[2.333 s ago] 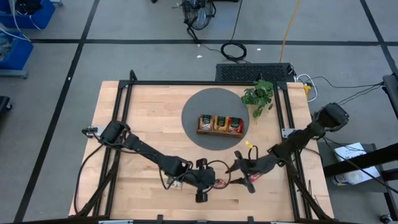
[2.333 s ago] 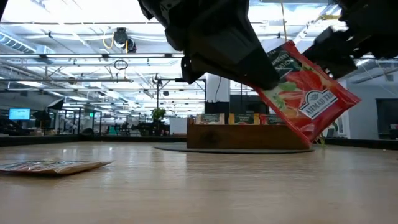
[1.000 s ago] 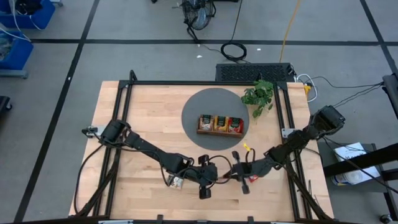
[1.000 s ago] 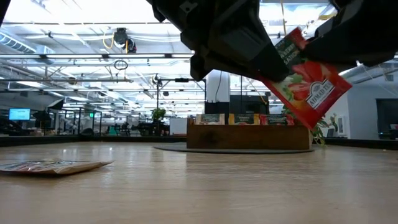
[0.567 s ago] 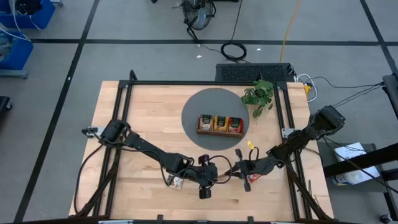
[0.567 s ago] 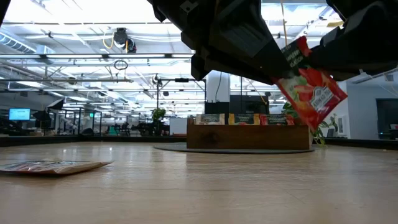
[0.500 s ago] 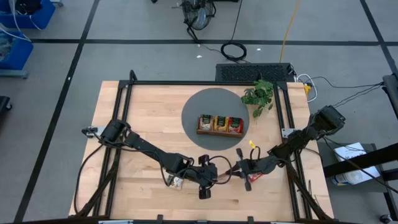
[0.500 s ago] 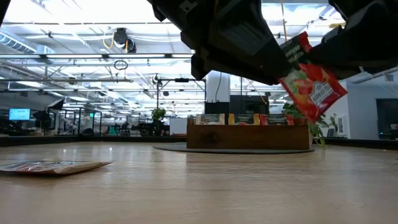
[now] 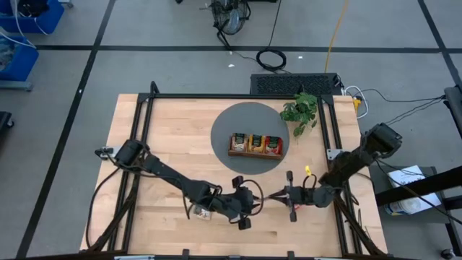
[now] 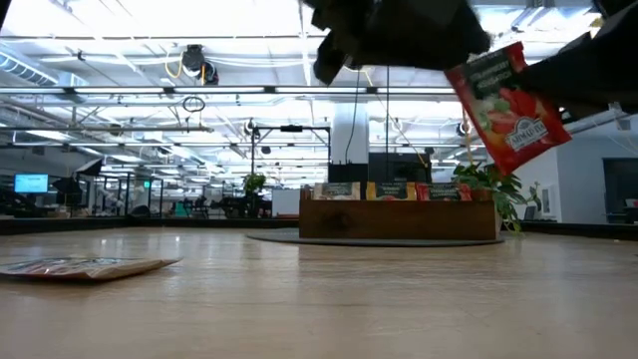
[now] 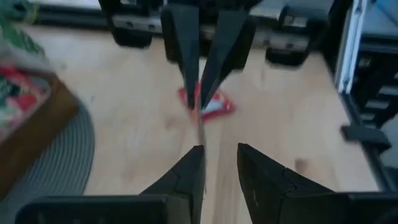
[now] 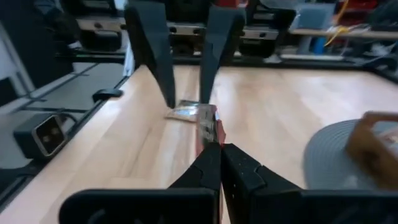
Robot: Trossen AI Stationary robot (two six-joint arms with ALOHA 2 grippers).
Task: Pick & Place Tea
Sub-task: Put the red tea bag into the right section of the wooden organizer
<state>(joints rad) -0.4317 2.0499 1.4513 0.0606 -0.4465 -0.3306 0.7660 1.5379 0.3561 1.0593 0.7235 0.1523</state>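
A red tea packet [image 10: 508,105] hangs in the air near the table's front edge, with my right gripper [image 12: 219,152] shut on it. Facing it from the left, my left gripper [image 11: 219,158] stands open, its fingers just short of the packet's edge [image 11: 199,127]. In the high view the two grippers [image 9: 257,200] [image 9: 276,196] face each other tip to tip. A beige packet [image 9: 204,211] lies flat on the table under the left arm. Another red packet [image 11: 207,104] lies on the table below the right arm. My right gripper pinches the red packet between its two fingers at the packet's right-hand edge [image 12: 210,132]. The fingers come about level from the table's right. The packet stands on edge, tilted, and is clear of the table.
A brown wooden tray [image 9: 255,145] with packets standing in three compartments sits on a round grey mat [image 9: 225,126] at the far middle. A green plant [image 9: 302,112] stands to its right. Bare wood lies between the tray and the grippers.
My left gripper has opened, let go of the red packet and tipped upward. My right gripper has drawn the packet toward the table's right edge. The packet now stands higher and more upright than before.
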